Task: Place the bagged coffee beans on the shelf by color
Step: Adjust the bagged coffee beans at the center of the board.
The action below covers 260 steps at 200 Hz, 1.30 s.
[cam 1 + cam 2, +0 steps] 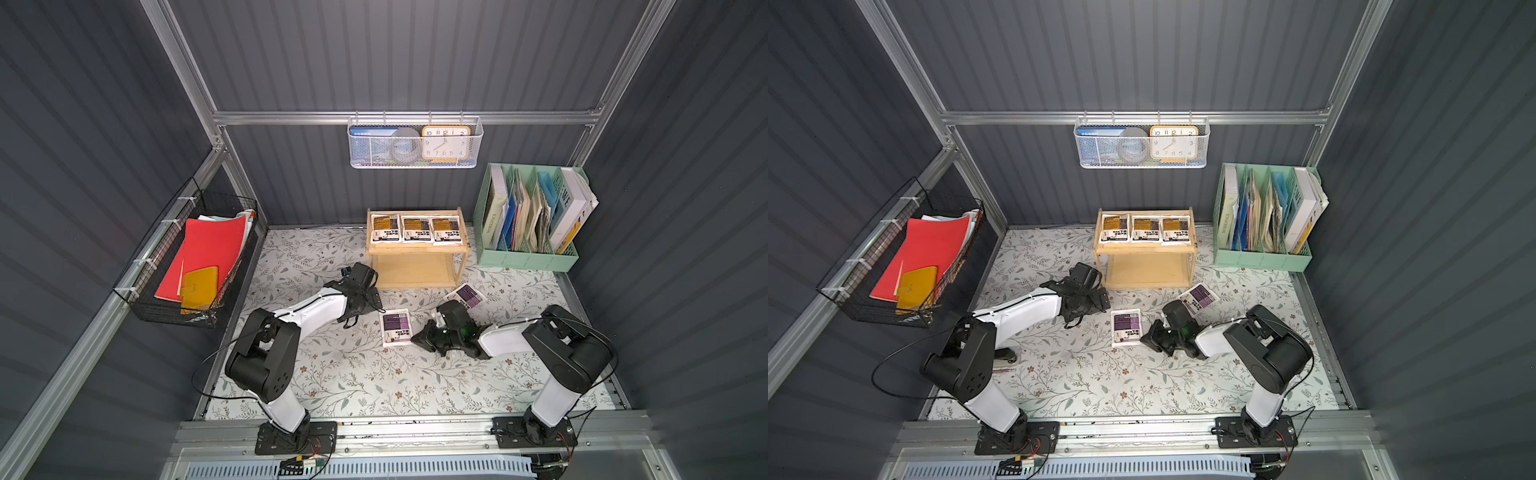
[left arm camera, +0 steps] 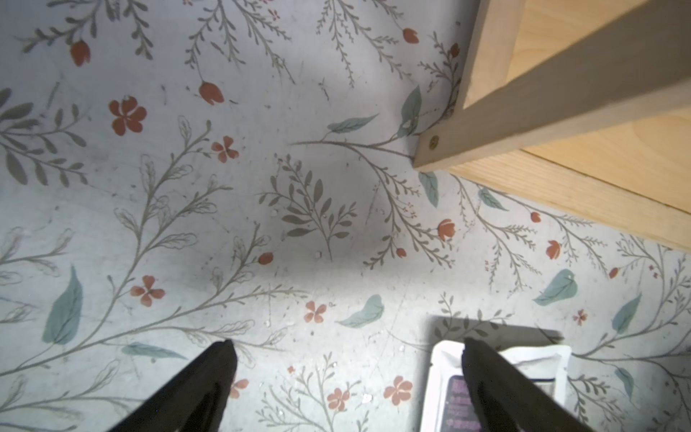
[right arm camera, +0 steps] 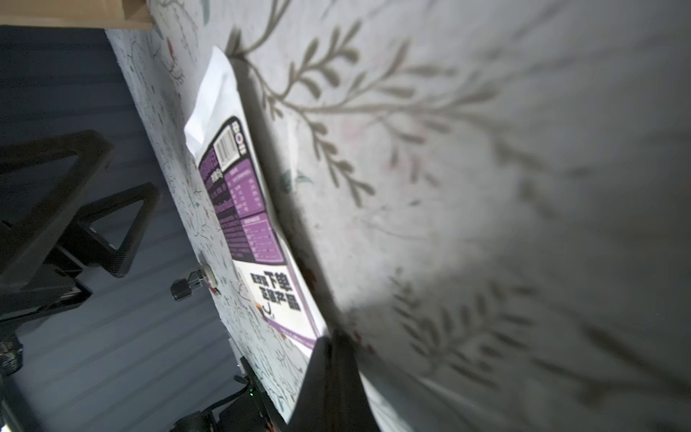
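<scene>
Three yellow-labelled coffee bags point(image 1: 415, 229) lie side by side on the top tray of the wooden shelf point(image 1: 415, 249). A purple-labelled bag point(image 1: 395, 327) point(image 3: 243, 209) lies flat on the floral mat in front of the shelf. My right gripper point(image 1: 417, 338) point(image 3: 331, 338) is low at its near right corner, shut on the bag's thin edge. A second purple bag point(image 1: 467, 296) lies behind the right wrist, partly covered by it. My left gripper point(image 2: 347, 351) hangs open over bare mat by the shelf's left front post point(image 2: 486, 74), holding nothing. The shelf's lower tier is bare.
A mint-green file organizer point(image 1: 528, 216) with books stands right of the shelf. A white mesh basket point(image 1: 415, 143) with a clock hangs on the back wall. On the left wall hangs a black wire basket point(image 1: 187, 257) holding red folders.
</scene>
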{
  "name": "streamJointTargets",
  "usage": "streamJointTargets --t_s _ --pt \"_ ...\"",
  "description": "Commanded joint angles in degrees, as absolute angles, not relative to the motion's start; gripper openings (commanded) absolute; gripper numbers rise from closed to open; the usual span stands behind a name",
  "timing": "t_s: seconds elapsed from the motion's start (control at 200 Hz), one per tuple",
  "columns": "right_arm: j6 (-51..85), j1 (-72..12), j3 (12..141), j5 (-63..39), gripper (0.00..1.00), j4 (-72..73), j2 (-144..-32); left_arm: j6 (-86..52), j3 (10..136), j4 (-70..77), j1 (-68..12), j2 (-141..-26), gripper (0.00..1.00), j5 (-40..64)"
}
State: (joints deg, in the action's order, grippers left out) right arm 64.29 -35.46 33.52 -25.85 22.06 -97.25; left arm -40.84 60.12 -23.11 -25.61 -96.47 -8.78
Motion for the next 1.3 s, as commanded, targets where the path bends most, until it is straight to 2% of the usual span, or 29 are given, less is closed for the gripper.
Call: streamJointTargets --t_s 0.0,0.11,0.315,1.06,1.141,1.296 --pt "55.2 -31.3 34.2 -27.7 0.0 7.7 -95.0 -38.6 61.1 -25.3 -26.3 -95.2 1.0 -7.8" --pt "51.2 -28.1 37.2 -29.8 0.0 2.8 -95.2 -38.5 60.9 -24.9 -27.0 -95.4 1.0 -7.2" --pt "47.1 -27.2 42.4 -31.8 0.0 -2.4 -98.5 -38.4 61.2 -24.2 -28.0 -95.9 1.0 -6.7" --pt "41.4 -27.2 42.8 -29.9 0.0 -9.2 -94.5 -38.2 64.5 -22.2 -30.6 -101.0 1.0 -6.1" --pt "41.7 -27.2 42.3 -29.7 0.08 -9.2 -93.3 -38.3 64.8 -22.0 -31.0 -101.5 1.0 -6.3" --pt "43.0 -27.2 40.9 -29.1 0.34 -9.0 -90.7 -38.6 65.2 -21.7 -31.6 -102.2 1.0 -7.2"
